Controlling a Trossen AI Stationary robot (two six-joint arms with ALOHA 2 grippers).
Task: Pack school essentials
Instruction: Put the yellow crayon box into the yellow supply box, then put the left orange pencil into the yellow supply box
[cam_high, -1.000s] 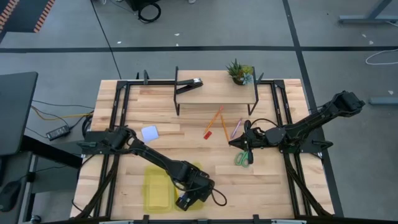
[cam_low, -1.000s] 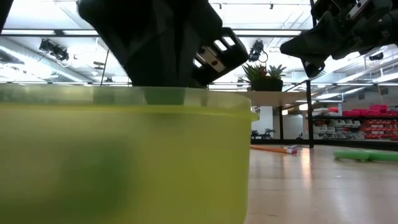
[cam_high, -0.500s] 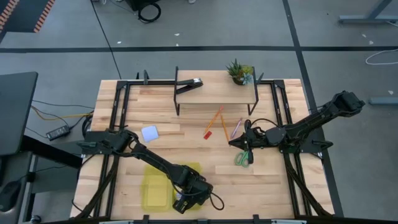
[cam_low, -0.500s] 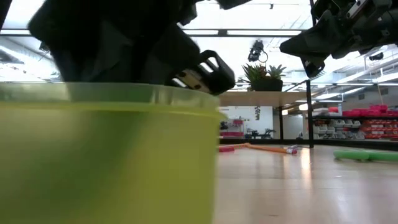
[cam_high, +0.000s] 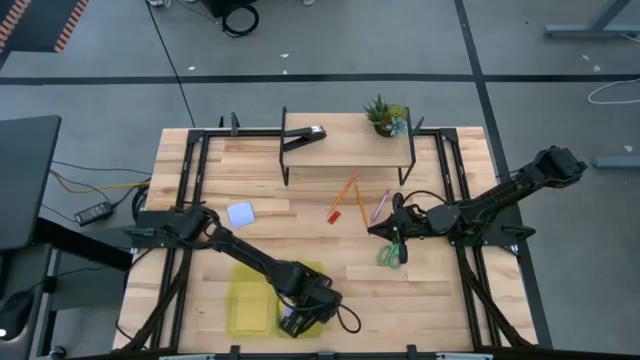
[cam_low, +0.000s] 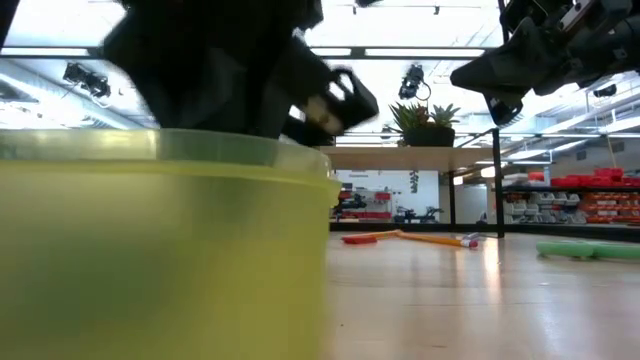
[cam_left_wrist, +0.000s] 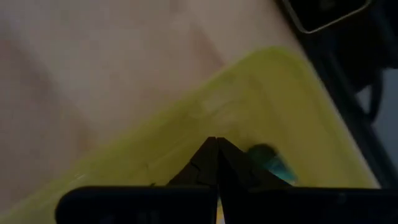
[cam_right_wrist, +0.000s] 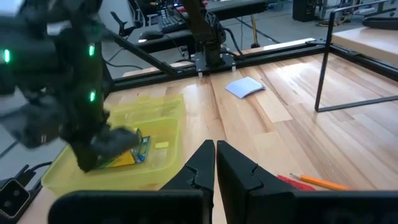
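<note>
My left gripper (cam_high: 300, 318) reaches down into the yellow-green see-through container (cam_high: 250, 305) at the table's near edge, fingers shut (cam_left_wrist: 216, 144). The yellow-green crayon box (cam_right_wrist: 130, 155) lies on the container's floor right beside those fingers. My right gripper (cam_high: 378, 229) hovers shut at mid-table, right of centre, above the wood and just beyond the green-handled scissors (cam_high: 390, 255). The orange pencil (cam_high: 346, 188), short red piece (cam_high: 335, 213), pink-purple pencil (cam_high: 380, 206) and pale bluish-white block (cam_high: 240, 213) lie flat on the table. My left gripper points down into the container with shut fingers, next to the crayon box's blue-green end (cam_left_wrist: 270, 160). Whether the fingers touch the box or the container's floor, I cannot tell.
A low wooden shelf on black legs (cam_high: 345, 150) stands at the far side, with a small potted plant (cam_high: 385, 115) and a black clip-like tool (cam_high: 310, 134) on it. Black frame rails run along both table sides. Bare wood lies between the container and the scissors.
My left gripper has moved about inside the container, first toward the near edge, then slightly back. In the low view the container's right end has drawn toward the table's left, uncovering the red piece and pencil behind it. The right arm has kept still.
</note>
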